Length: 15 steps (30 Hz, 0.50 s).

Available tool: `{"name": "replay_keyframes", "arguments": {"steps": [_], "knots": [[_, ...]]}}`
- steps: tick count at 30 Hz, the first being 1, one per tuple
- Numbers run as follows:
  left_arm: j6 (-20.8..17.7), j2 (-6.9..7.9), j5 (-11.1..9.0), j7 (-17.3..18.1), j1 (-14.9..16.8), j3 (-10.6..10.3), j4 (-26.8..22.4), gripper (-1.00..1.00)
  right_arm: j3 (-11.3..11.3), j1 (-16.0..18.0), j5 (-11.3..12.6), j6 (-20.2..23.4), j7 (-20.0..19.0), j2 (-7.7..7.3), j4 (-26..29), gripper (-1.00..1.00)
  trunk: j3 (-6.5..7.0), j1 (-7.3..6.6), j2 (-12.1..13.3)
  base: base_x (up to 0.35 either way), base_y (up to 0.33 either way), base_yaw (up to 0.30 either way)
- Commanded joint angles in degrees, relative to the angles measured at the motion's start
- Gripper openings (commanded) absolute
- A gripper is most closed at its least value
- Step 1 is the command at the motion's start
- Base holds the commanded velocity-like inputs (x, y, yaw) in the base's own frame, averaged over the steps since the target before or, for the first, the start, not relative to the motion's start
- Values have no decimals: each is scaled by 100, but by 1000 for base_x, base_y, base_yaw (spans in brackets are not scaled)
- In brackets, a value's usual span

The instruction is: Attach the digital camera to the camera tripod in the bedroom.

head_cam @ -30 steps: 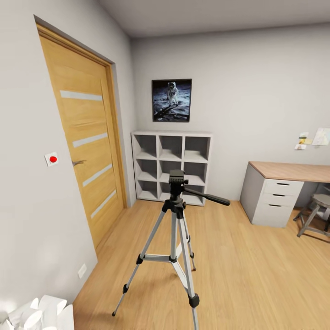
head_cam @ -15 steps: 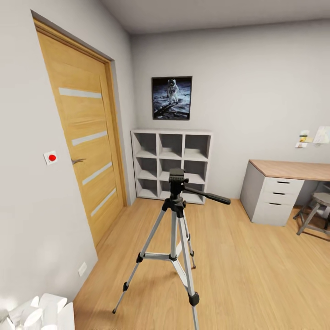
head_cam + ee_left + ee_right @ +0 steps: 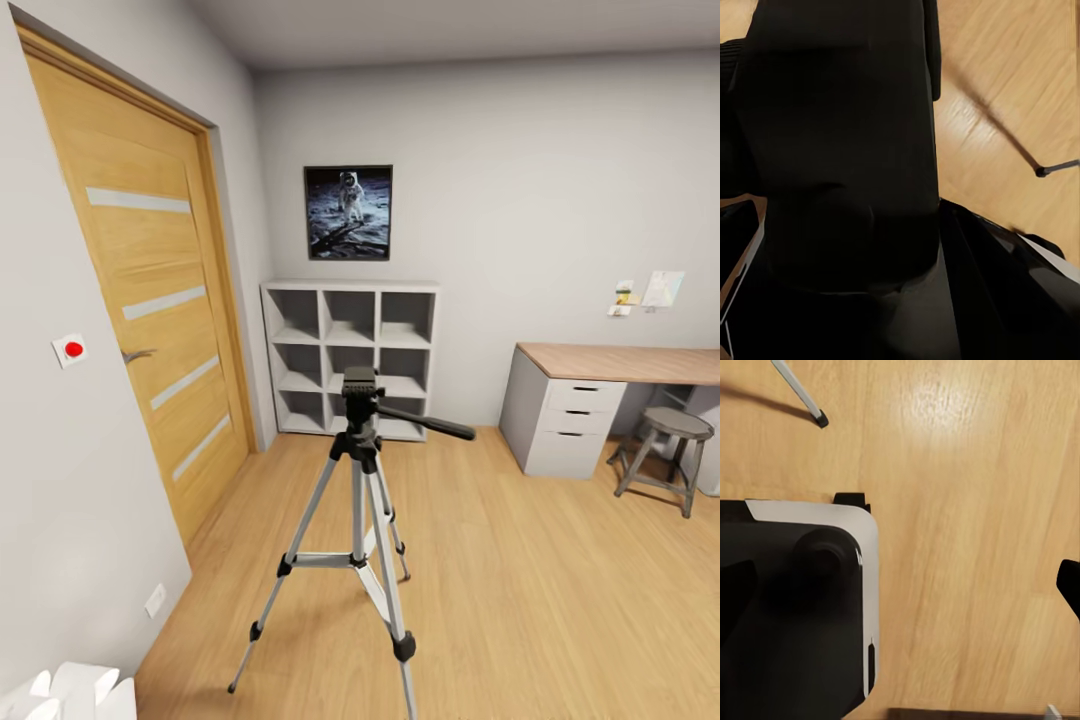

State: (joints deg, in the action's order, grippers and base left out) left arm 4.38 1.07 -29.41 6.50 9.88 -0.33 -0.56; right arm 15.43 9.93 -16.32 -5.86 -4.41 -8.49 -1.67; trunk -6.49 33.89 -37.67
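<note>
Judged barely begun on the attaching itself: facing the camera tripod (image 3: pixel 358 470) at 12 o'clock, close ahead, with its black head (image 3: pixel 360 384) bare and nothing mounted on top. Remains to bring the digital camera over that head and seat it.

Cannot place the digital camera with any certainty; could be the dark blurred mass (image 3: pixel 840 150) pressed close to the left wrist lens, but cannot tell. Cannot tell either whether the left end effector is spread, pressed together or pinching something. Same for the right end effector: cannot judge from a black sliver (image 3: pixel 1069 585) at the frame edge.

Shows a tripod foot (image 3: pixel 821 418) on the boards in the right wrist view, so likely within reach.

Stands on a light wood floor (image 3: pixel 560 600), glossy and level. Has a wooden door (image 3: pixel 130 300) at 9 o'clock of the tripod, white cube shelves (image 3: pixel 350 355) and an astronaut poster (image 3: pixel 348 212) at 12 o'clock beyond it, and a wood-topped table (image 3: pixel 620 362) with a stool (image 3: pixel 665 445) at 2 o'clock. Points its pan handle (image 3: pixel 430 425) toward 3 o'clock.
</note>
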Motion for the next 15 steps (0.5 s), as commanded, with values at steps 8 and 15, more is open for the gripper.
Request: {"name": "replay_keyframes", "arguments": {"steps": [8,15], "knots": [[19,6,-20,34,4,-6,10,-100,42,9,-54,-34,-8,-2,-18,100,-28,2,-9,0,0,-241],[19,3,-17,32,5,-4,9,-100,36,9,-60,-23,-7,4,-18,100,-33,2,-9,0,0,-72]]}}
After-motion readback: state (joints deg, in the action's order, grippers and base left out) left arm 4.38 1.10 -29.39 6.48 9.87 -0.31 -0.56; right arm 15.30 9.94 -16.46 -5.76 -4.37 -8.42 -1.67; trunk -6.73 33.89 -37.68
